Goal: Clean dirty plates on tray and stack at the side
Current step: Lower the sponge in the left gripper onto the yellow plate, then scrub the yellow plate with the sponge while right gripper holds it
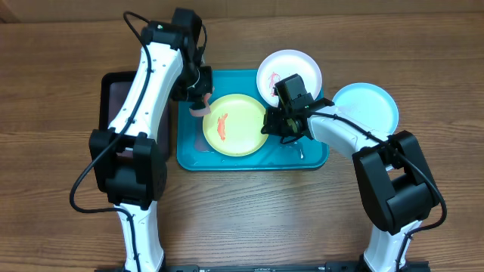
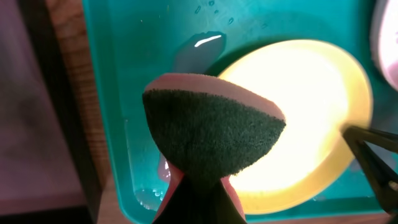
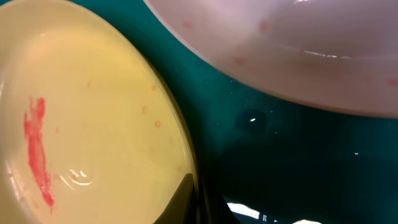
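Tray point(image 1: 190, 156), right end effector point(image 1: 269, 125) perhaps gripping plate point(image 1: 240, 136)

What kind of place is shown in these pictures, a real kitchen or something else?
Probably a robotics lab bench, not a kitchen: robot arms stand at a wooden table, and a wet turquoise tray holds a red-smeared yellow-green plate with a sponge beside it.

Both arms angle inward, left tool point(image 1: 198, 104) and right tool point(image 1: 269, 125) clamped.
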Robot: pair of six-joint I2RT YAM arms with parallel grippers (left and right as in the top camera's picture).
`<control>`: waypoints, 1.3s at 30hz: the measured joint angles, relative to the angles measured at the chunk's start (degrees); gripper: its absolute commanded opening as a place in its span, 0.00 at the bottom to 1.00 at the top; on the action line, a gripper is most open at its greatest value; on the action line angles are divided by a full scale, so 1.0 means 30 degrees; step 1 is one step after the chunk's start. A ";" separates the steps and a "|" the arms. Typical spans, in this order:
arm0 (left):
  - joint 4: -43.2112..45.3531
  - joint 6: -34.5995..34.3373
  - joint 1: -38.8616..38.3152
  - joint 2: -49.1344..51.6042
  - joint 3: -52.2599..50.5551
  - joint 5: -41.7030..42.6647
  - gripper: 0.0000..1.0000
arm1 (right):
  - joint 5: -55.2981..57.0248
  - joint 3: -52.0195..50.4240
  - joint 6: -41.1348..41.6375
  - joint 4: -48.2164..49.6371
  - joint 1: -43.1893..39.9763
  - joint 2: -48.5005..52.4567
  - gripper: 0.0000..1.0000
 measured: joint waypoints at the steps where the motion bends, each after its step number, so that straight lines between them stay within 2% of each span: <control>1: 0.0488 0.0000 -0.0058 0.0000 -0.0532 -0.0007 0.04 | -0.0007 0.0000 0.0051 -0.0015 0.0000 0.0000 0.04; 13: 0.6739 0.0219 -0.1894 0.0000 -0.6419 -0.0015 0.04 | -0.0131 0.0000 0.0408 -0.0036 0.0000 0.0000 0.04; 21: 0.7643 0.0240 -0.2463 -0.0634 -0.8750 -0.0466 0.04 | -0.0306 0.0000 0.0372 -0.0138 0.0015 0.0007 0.04; 23: 0.7373 0.1166 -0.2419 -0.0714 -0.8918 0.0313 0.04 | -0.0299 0.0000 0.0306 -0.0182 0.0066 0.0007 0.04; 29: 0.6535 0.5610 -0.2455 -0.0685 -0.9449 0.5901 0.04 | -0.0342 0.0000 0.0262 -0.0160 0.0073 0.0007 0.04; 32: 0.6980 0.6273 -0.2594 -0.0634 -0.9624 0.6885 0.04 | -0.0335 0.0000 0.0270 -0.0131 0.0073 0.0007 0.04; 35: 0.7970 0.4947 -0.2586 -0.0634 -0.9646 0.5778 0.04 | -0.0226 0.0000 0.0386 -0.0029 0.0066 0.0007 0.04; 39: 0.8852 0.0903 -0.2951 -0.0852 -0.9624 0.2251 0.04 | -0.0211 0.0015 0.0583 0.0087 0.0073 0.0066 0.04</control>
